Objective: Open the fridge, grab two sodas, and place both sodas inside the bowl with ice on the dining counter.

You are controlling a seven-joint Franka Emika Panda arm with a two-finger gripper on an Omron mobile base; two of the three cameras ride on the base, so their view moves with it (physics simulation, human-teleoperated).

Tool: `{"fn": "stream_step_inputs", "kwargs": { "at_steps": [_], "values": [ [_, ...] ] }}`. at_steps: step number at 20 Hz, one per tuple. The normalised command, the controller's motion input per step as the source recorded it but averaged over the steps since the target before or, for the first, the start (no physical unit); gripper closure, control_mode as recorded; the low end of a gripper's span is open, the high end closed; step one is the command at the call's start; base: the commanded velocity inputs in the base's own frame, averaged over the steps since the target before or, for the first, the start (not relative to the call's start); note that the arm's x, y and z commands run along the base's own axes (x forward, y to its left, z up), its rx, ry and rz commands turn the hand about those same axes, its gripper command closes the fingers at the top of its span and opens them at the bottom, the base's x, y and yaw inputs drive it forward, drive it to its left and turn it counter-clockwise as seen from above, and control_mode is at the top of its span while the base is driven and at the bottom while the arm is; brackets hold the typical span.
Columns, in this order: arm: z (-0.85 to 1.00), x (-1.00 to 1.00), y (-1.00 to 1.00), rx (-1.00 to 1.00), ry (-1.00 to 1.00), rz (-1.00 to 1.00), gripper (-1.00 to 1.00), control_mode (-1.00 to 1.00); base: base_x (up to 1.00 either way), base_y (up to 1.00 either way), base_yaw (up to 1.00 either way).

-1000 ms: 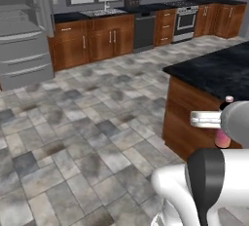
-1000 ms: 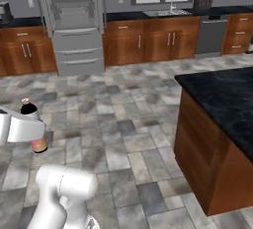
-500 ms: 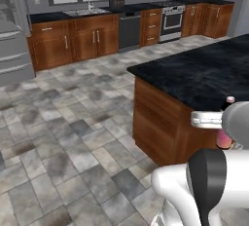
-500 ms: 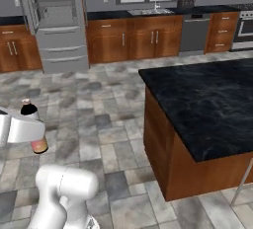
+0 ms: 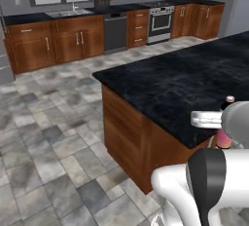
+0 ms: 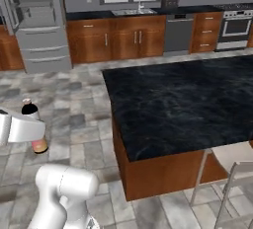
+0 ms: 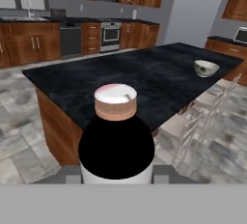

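Observation:
My gripper (image 7: 116,174) is shut on a soda (image 7: 116,141), an upright bottle with a black neck and a pinkish cap that stands close before the hand camera. The same soda (image 5: 224,138) shows a pink body beside my wrist, and in the right base view the soda (image 6: 31,109) pokes up above the hand. The dining counter (image 7: 144,78) with its black veined top and reddish wood base lies just ahead. The bowl (image 7: 206,67), cream-white, sits on its far right end. The grey fridge (image 6: 39,30) stands far back left, shelves showing in its upper part.
Pale metal chairs (image 7: 193,121) line the counter's right side, and one chair (image 6: 232,166) is near its front corner. Wood cabinets with a sink (image 5: 73,10), a dishwasher (image 5: 115,31) and a stove (image 5: 159,21) run along the back wall. Grey tiled floor (image 5: 48,137) lies to the left.
The whole picture has shifted: the base has moved, so the dining counter is closer and larger and the fridge has slid off left. The soda stays in my gripper.

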Motion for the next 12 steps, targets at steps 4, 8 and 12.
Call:
{"fn": "stream_step_inputs", "kwargs": {
  "at_steps": [4, 8, 12],
  "values": [
    [0.0, 0.0, 0.0, 0.0, 0.0, 0.0, 1.0, 1.0, 0.0, -1.0, 0.0],
    [0.0, 0.0, 0.0, 0.0, 0.0, 0.0, 1.0, 1.0, 0.0, -1.0, 0.0],
    [0.0, 0.0, 0.0, 0.0, 0.0, 0.0, 1.0, 1.0, 0.0, -1.0, 0.0]
  ]
}}
